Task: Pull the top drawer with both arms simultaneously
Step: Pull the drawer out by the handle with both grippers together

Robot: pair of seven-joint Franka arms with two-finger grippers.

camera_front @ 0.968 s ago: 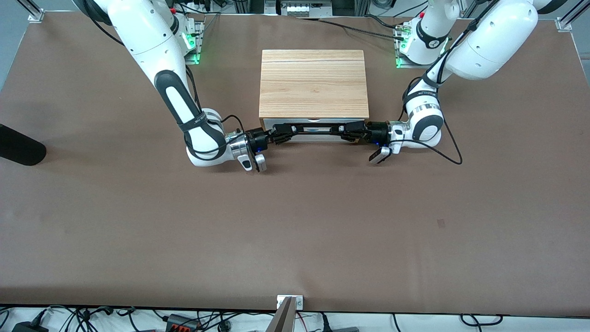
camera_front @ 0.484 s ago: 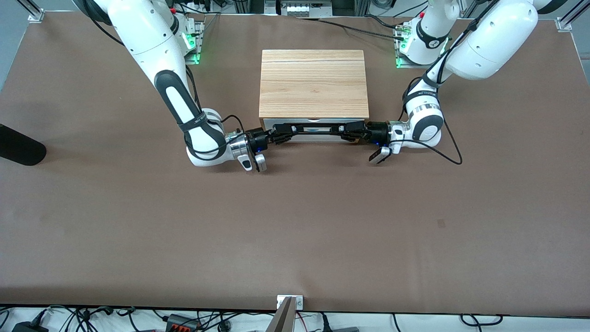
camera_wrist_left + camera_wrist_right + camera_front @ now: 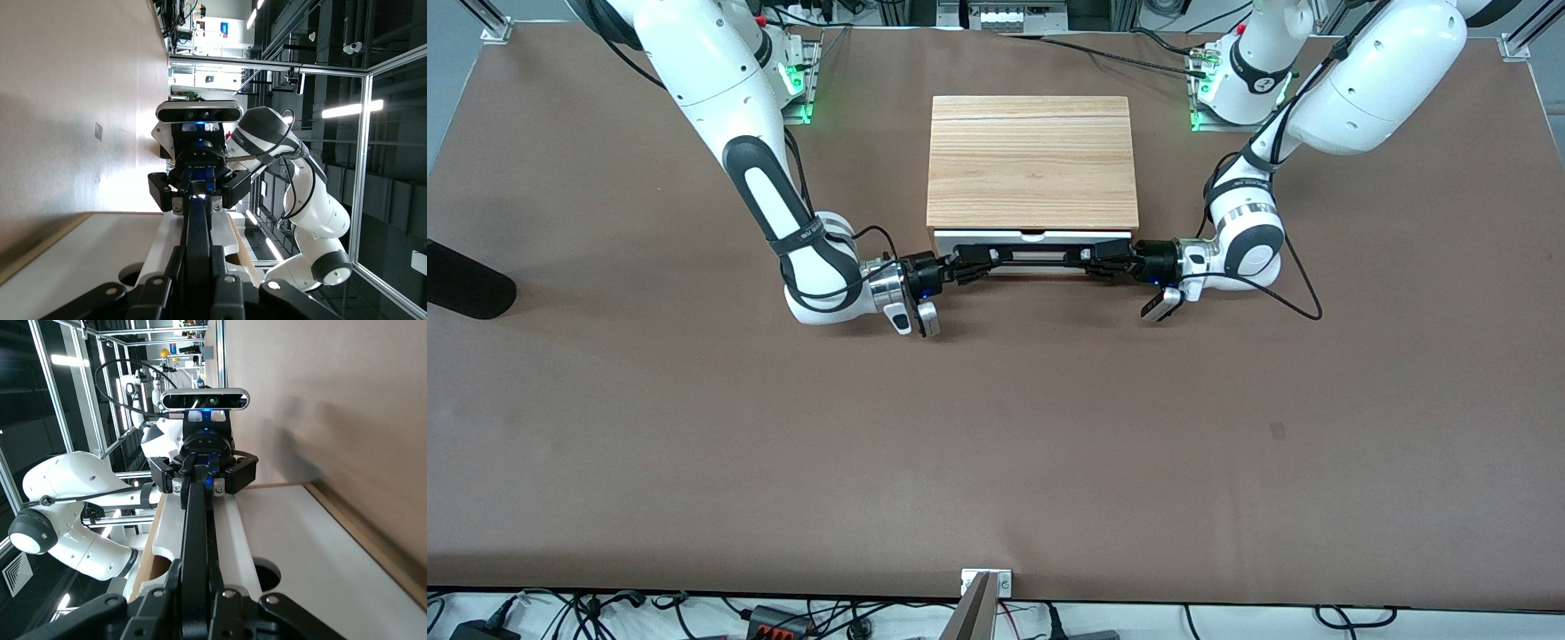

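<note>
The top drawer (image 3: 951, 238) shows as a white strip out from under the cabinet's wood top board (image 3: 1032, 160). Its black bar handle (image 3: 1037, 256) runs along the white front. My left gripper (image 3: 1100, 260) is shut on the handle's end toward the left arm. My right gripper (image 3: 974, 260) is shut on the end toward the right arm. In the left wrist view my left gripper (image 3: 198, 270) clamps the bar (image 3: 197, 220), with the right gripper (image 3: 198, 190) at its other end. In the right wrist view my right gripper (image 3: 197, 590) clamps the bar (image 3: 195, 527).
The cabinet stands mid-table between the two arm bases. A black object (image 3: 463, 280) lies at the right arm's end of the table. The white panel (image 3: 320, 553) has a round hole (image 3: 267, 573). A metal bracket (image 3: 987, 582) sits at the table's front edge.
The drawer has slid a little out of the cabinet toward the front camera. Both grippers have moved with the handle, still shut on it.
</note>
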